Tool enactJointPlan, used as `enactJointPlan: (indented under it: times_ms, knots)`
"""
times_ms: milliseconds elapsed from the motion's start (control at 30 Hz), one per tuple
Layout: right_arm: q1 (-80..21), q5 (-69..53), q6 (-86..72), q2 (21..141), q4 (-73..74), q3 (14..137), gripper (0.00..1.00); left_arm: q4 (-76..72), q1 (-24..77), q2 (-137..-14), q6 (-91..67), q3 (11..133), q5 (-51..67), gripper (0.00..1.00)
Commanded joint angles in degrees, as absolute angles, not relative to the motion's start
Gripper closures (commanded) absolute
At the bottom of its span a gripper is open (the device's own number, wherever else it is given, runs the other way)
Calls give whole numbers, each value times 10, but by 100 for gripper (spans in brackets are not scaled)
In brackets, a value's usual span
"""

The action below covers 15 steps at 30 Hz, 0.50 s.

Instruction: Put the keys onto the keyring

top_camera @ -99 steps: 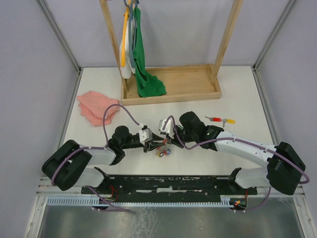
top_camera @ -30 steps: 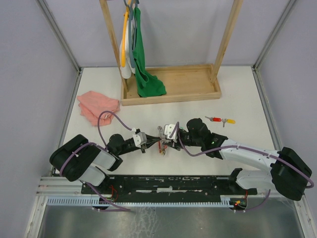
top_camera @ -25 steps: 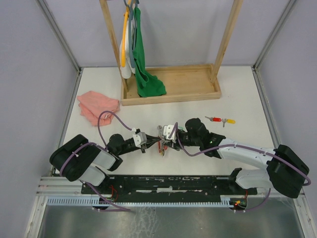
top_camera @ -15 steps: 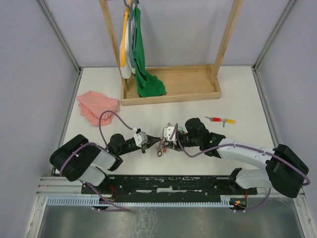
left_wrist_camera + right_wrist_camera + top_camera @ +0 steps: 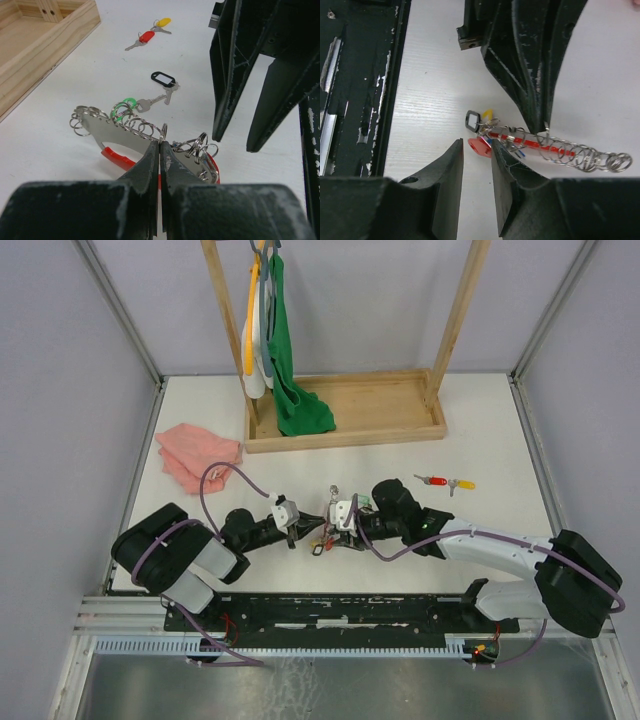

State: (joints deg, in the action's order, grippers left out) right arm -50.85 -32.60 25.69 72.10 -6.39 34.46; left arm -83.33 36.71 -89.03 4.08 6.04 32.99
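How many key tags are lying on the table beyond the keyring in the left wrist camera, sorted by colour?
Yellow key tag: 1
Red key tag: 1
Black key tag: 1
Green key tag, right against the keyring's small rings: 1
Total: 4

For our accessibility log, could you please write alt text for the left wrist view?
The left end effector is shut on the keyring, a grey-and-red loop strung with small rings. The right end effector hangs open on the picture's right; beyond lie a green key, black key, red key and yellow key, with a wooden tray at top left.
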Motion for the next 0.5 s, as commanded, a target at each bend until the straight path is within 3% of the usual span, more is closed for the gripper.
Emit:
enactJointPlan:
  times_ms: [0, 167, 467]
  knots:
    - [-523, -362, 270, 747, -62, 355, 64, -921, 365, -900, 15, 79, 320, 97]
    - [-537, -335, 275, 739, -53, 362, 64, -924, 365, -896, 21, 73, 323, 97]
    - [-509, -276, 276, 618, -31, 347, 63, -899, 365, -871, 60, 64, 337, 97]
